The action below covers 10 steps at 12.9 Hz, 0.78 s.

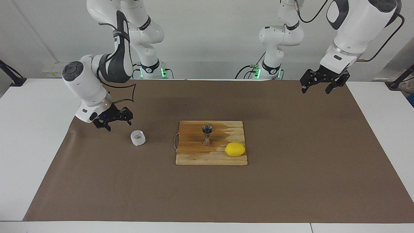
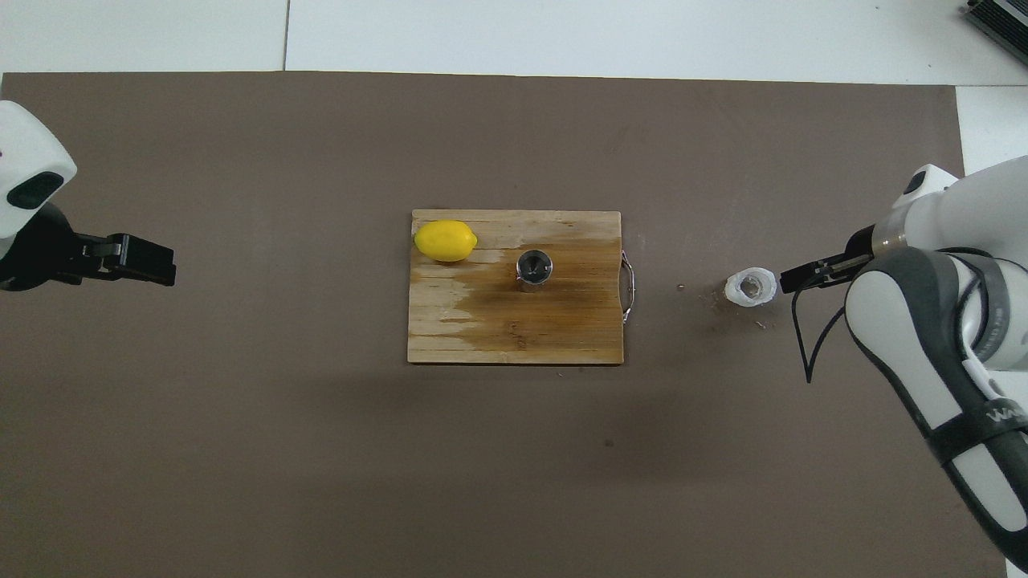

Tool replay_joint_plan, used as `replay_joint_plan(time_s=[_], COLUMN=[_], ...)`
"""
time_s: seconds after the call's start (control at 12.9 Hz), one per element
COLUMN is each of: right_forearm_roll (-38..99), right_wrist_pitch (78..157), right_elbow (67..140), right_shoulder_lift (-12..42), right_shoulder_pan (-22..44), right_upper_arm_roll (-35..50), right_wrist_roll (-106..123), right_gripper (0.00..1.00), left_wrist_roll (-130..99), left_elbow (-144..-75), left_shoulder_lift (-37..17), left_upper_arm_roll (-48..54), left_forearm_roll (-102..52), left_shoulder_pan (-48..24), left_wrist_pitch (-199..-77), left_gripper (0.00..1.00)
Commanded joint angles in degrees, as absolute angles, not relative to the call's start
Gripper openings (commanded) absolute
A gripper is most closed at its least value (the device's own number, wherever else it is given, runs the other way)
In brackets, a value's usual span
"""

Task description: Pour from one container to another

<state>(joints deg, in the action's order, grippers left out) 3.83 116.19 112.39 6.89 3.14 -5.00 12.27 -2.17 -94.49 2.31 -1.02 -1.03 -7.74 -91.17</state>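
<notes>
The whitish translucent plastic cup (image 1: pixel 138 138) (image 2: pixel 751 288) stands upright on the brown mat, toward the right arm's end of the table. The steel jigger (image 1: pixel 207 134) (image 2: pixel 534 266) stands upright on the wooden board (image 1: pixel 194 155) (image 2: pixel 498 337) in the middle. My right gripper (image 1: pixel 119 125) (image 2: pixel 807 275) hangs open well above the mat beside the cup, apart from it and holding nothing. My left gripper (image 1: pixel 316 87) (image 2: pixel 140 260) waits open and empty, raised over the mat at the left arm's end.
A yellow lemon (image 1: pixel 235 149) (image 2: pixel 446 240) lies on the board's corner, farther from the robots than the jigger. The board has a wet dark patch and a wire handle (image 2: pixel 630 286) on the side facing the cup. A few crumbs dot the mat by the cup.
</notes>
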Motion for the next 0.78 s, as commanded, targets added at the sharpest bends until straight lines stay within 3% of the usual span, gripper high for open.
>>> replay_joint_plan(time_s=[0.0, 0.16, 0.23, 0.39, 0.7], right_forearm_roll=[1.7, 2.4, 4.1, 5.4, 5.4], right_wrist_pitch=[104.1, 96.4, 94.6, 94.4, 94.5], right_elbow=[105.4, 99.4, 98.9, 99.0, 99.0], right_shoulder_lift=[5.8, 4.2, 0.8, -3.6, -3.7], right_shoulder_pan=[5.4, 5.6, 4.6, 4.7, 3.5], right_upper_arm_roll=[-4.8, -5.0, -5.4, -5.4, -5.8], right_wrist_roll=[-1.5, -3.1, -1.9, -1.8, -1.9], right_gripper=[1.00, 1.00, 1.00, 1.00, 1.00], left_wrist_roll=[-1.8, -1.8, -1.8, -1.8, -1.8], left_elbow=[-94.7, -94.7, -94.7, -94.7, -94.7], left_shoulder_lift=[2.5, 2.5, 2.5, 2.5, 2.5], left_upper_arm_roll=[-0.6, -0.5, -0.6, -0.6, -0.5], left_forearm_roll=[-0.1, -0.1, -0.1, -0.1, -0.1], left_shoulder_pan=[-7.0, -7.0, -7.0, -7.0, -7.0], left_wrist_pitch=[-90.7, -90.7, -90.7, -90.7, -90.7], left_gripper=[1.00, 1.00, 1.00, 1.00, 1.00])
